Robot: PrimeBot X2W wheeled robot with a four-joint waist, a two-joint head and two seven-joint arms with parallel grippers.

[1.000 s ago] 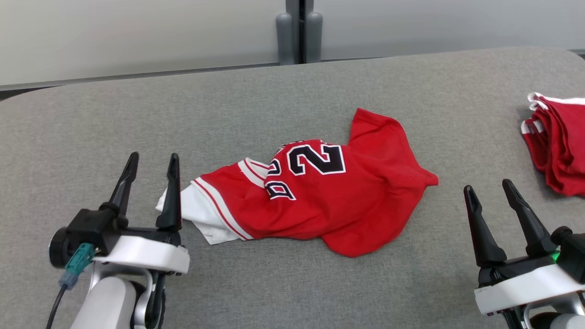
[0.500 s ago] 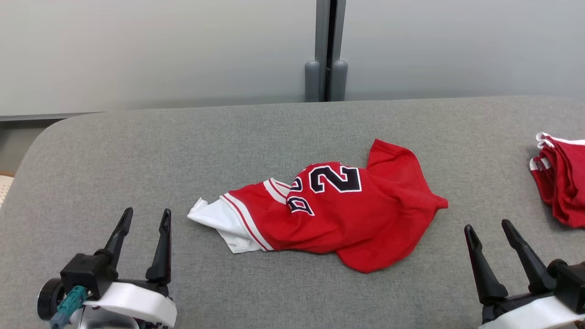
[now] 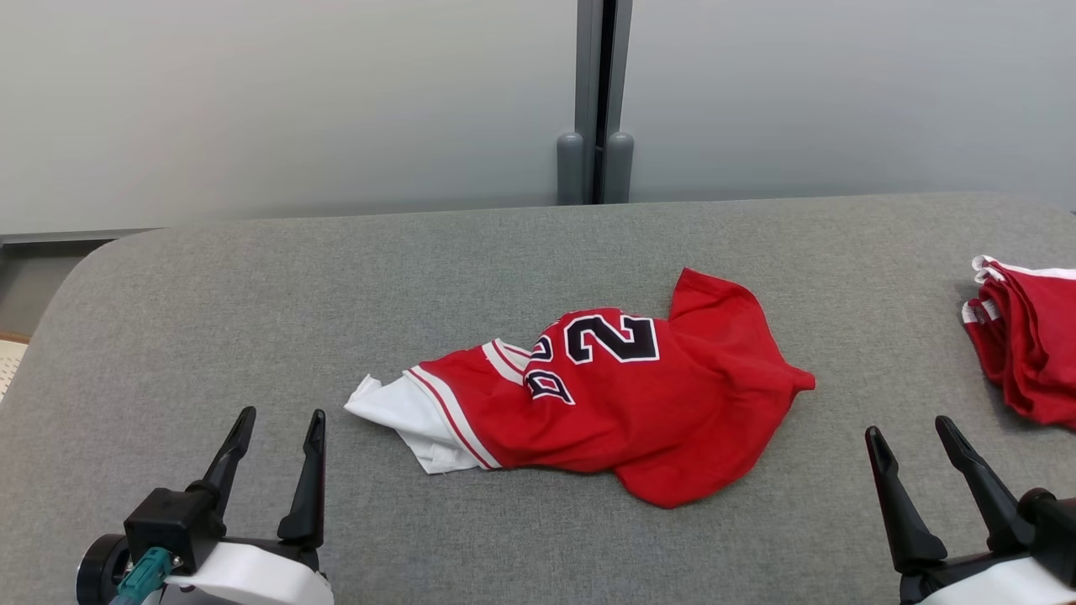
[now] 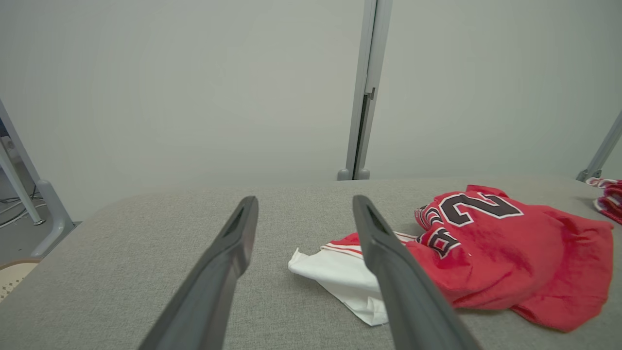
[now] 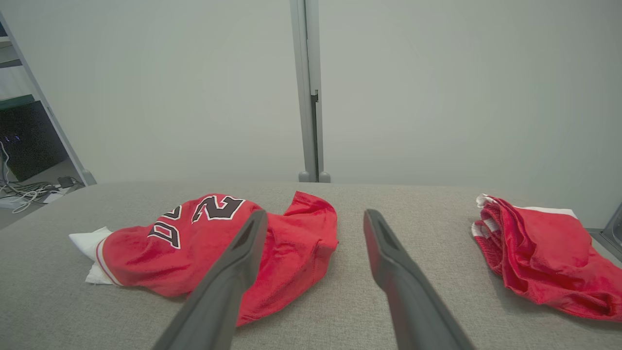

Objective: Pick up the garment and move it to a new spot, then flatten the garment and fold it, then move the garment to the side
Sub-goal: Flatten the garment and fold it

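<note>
Head view showed the garment (image 3: pixel 622 395), a red sports top with black, white-edged numerals and a white panel with red stripes at one end, lying crumpled near the middle of the grey padded table (image 3: pixel 252 294). Its white end pointed toward my left side, and its red bulk was bunched toward my right, with one flap turned up at the far edge. My left gripper (image 3: pixel 282 413) hovered at the lower left with its two dark fingers spread apart and nothing between them; the tips were near the white corner but clear of the cloth. My right gripper (image 3: pixel 909 426) stood at the lower right, spread in the same way and holding nothing, apart from the garment's red edge. In the left wrist view the white corner lay just beyond my right-hand finger (image 4: pixel 388 253), flat on the table. In the right wrist view the red bulk sat behind my left-hand finger (image 5: pixel 233 272). A heap of red cloth (image 3: pixel 1025 336) with white trim lay at the table's right edge, well apart from the garment. Behind the table stood a pale wall (image 3: pixel 294 101) split by a grey post (image 3: pixel 595 101).
</note>
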